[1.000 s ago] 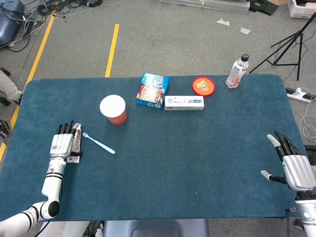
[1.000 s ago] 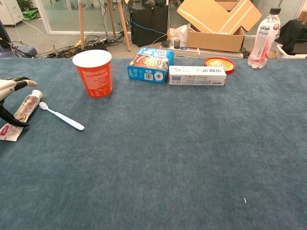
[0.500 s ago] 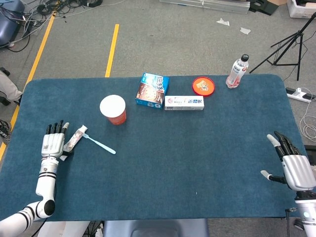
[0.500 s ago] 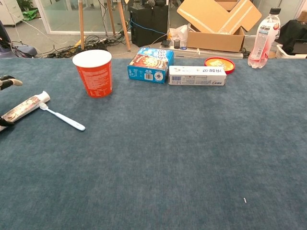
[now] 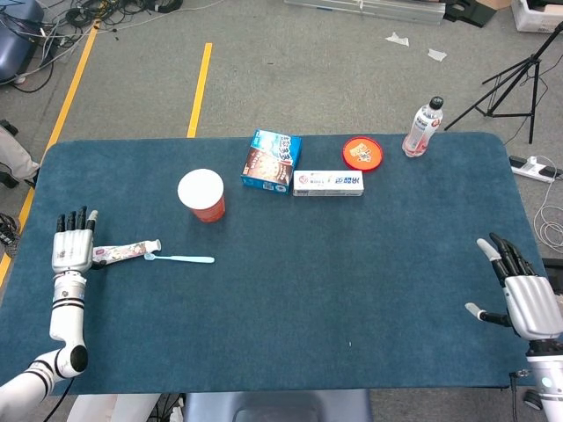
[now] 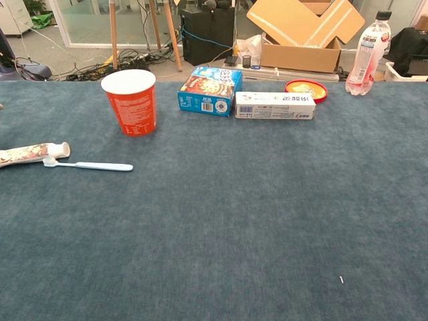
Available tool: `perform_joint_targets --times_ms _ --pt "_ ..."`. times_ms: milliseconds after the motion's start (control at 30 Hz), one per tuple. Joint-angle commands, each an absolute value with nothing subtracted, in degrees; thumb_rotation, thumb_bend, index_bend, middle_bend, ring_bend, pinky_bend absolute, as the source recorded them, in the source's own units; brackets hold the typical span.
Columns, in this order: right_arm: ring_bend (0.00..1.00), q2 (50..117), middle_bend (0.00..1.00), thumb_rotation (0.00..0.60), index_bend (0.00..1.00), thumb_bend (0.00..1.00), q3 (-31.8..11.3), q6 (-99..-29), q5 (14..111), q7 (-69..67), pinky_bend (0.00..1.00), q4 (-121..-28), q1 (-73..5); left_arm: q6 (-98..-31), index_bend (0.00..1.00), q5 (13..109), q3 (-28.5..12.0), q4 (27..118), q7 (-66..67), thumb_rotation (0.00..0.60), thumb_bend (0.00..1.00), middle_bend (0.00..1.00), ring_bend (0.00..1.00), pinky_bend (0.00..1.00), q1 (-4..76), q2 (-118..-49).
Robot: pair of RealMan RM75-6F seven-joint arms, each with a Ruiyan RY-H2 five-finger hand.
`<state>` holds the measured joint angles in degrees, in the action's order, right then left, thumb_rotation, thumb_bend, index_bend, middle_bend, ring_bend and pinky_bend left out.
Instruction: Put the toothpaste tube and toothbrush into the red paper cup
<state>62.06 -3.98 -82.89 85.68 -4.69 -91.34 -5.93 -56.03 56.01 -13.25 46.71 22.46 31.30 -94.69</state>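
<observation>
Two hands open: left hand (image 5: 72,253), right hand (image 5: 524,294); blue table (image 5: 352,264), grey floor (image 5: 308,70).

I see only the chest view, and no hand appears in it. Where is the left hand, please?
Observer: In the head view, the left hand is near the left edge of the table, at the flat end of the toothpaste tube. I cannot tell whether it grips the tube.
Operator: And the right hand?
Observer: The right hand is by the table's right edge, fingers apart, holding nothing.
Operator: Is anything inside the red paper cup?
Observer: From above, the red paper cup shows only a white inside; it looks empty.
</observation>
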Motion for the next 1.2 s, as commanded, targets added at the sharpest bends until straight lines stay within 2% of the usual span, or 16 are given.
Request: perform_joint_targets --times_ms 33,233,367,500,600,800,1200 --pt "0.0 62.01 0.0 0.6 0.0 0.0 -3.97 -82.82 85.65 -4.78 0.24 -91.32 -5.93 -57.09 0.0 57.19 -13.61 50.64 21.43 0.6 0.0 0.0 0.0 0.0 31.29 -93.55" --pt "0.0 61.87 0.0 0.6 0.0 0.0 -3.84 -83.15 86.07 -4.84 0.24 -91.52 -5.81 -55.42 0.0 53.43 -15.32 61.43 24.39 0.6 0.0 0.0 0.0 0.0 31.62 -89.5" --pt "0.0 61.78 0.0 0.6 0.0 0.0 -3.86 -83.2 86.04 -4.98 0.24 -91.53 -5.77 -53.27 0.0 47.07 -17.08 65.67 27.74 0.6 0.0 0.0 0.0 0.0 32.71 -88.19" --pt "0.0 61.69 0.0 0.6 0.0 0.0 -3.94 -83.18 85.9 -5.25 0.24 -91.44 -5.76 -51.58 0.15 40.1 -18.21 68.67 30.89 0.6 0.0 0.0 0.0 0.0 33.94 -86.94" --pt "0.0 61.61 0.0 0.6 0.0 0.0 -3.97 -83.11 85.84 -5.4 0.24 -91.39 -5.78 -51.23 0.23 36.36 -18.11 69.72 33.01 0.6 0.0 0.0 0.0 0.0 34.87 -86.31" --pt "0.0 61.64 0.0 0.6 0.0 0.0 -3.92 -83.0 85.87 -5.37 0.24 -91.39 -5.82 -51.24 0.3 33.17 -17.12 70.58 34.28 0.6 0.0 0.0 0.0 0.0 36.03 -85.89" --pt "0.0 61.64 0.0 0.6 0.0 0.0 -3.9 -82.84 85.8 -5.24 0.24 -91.44 -5.86 -51.17 0.31 32.08 -14.9 70.07 34.04 0.6 0.0 0.0 0.0 0.0 37.83 -86.29"
